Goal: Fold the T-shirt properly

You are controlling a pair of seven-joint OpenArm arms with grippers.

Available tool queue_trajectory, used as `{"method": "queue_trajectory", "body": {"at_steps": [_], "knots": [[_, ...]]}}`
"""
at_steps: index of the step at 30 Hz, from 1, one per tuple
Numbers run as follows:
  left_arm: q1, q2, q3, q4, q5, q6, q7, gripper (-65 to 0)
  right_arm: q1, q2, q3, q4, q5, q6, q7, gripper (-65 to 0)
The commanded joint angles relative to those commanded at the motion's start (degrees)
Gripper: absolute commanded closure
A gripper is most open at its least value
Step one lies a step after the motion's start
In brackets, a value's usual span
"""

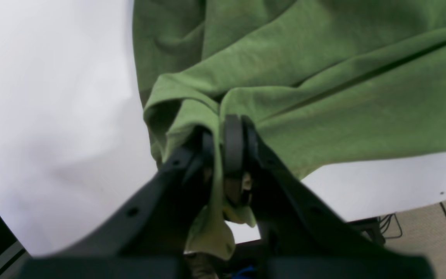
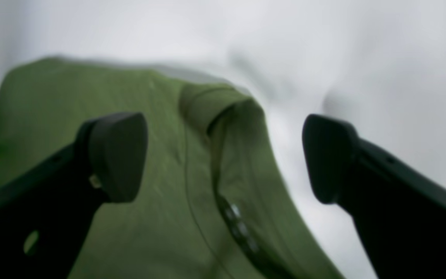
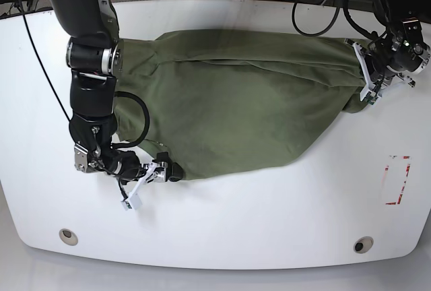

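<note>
Item: T-shirt (image 3: 236, 102), olive green, is being displayed spread and rumpled across the white table (image 3: 269, 223), reaching from the arm at the base view's left to the arm at its right.

Left gripper (image 1: 223, 147): its jaws are being kept pressed together on a bunched edge of the shirt, with cloth hanging down between them near the table's edge.

Right gripper (image 2: 225, 155): its jaws are being held wide apart above a corner of the shirt, nothing between them; its fingertips (image 2: 118, 155) are being shown blurred. In the base view it is being seen at the shirt's near edge.
</note>
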Motion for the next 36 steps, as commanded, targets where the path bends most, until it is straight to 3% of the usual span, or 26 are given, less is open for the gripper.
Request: {"method": "queue_trajectory", "body": {"at_steps": [5, 9, 16, 19, 22, 23, 27, 28, 32, 36], "knots": [[-0.09, 0.00, 0.00, -0.09, 0.00, 0.00, 0.00, 0.0, 1.14, -3.52, 0.09, -4.04, -7.56, 0.00, 5.71, -59.1], [-0.09, 0.00, 0.00, 0.00, 0.00, 0.00, 0.00, 0.0, 0.88, -5.27, 0.26, -4.13, -12.22, 0.00, 7.12, -59.1], [-0.09, 0.00, 0.00, 0.00, 0.00, 0.00, 0.00, 0.0, 0.62, -6.07, 0.44, -4.40, -14.86, 0.00, 8.88, -57.4], [-0.09, 0.00, 0.00, -0.09, 0.00, 0.00, 0.00, 0.0, 0.62, -6.07, 0.35, -4.40, -15.03, 0.00, 10.02, -50.1], [-0.09, 0.00, 0.00, -0.09, 0.00, 0.00, 0.00, 0.0, 0.62, -5.89, 0.26, -4.40, -15.12, 0.00, 10.73, -35.8], [-0.09, 0.00, 0.00, -0.09, 0.00, 0.00, 0.00, 0.0, 0.62, -5.80, 0.26, -4.40, -15.12, 0.00, 10.64, -26.8], [-1.76, 0.00, 0.18, -0.09, 0.35, 0.00, 0.00, 0.0, 0.79, -5.54, 0.18, -4.31, -15.21, 0.00, 10.37, -2.9], [-2.29, 0.00, 0.18, -0.18, 0.44, 0.00, 0.00, 0.0, 0.97, -5.01, 0.18, -4.22, -15.21, 0.00, 9.76, 0.0], [-3.52, 0.00, 0.26, 0.09, 0.35, 0.00, 0.00, 0.0, 1.23, -3.69, 0.35, -1.32, -14.77, 0.00, 5.19, 0.0], [-6.15, 0.00, 0.26, 0.26, 0.18, 0.00, 0.18, 0.0, -0.18, -2.20, 0.79, 9.76, -14.77, 0.00, -3.69, 0.0]]}}
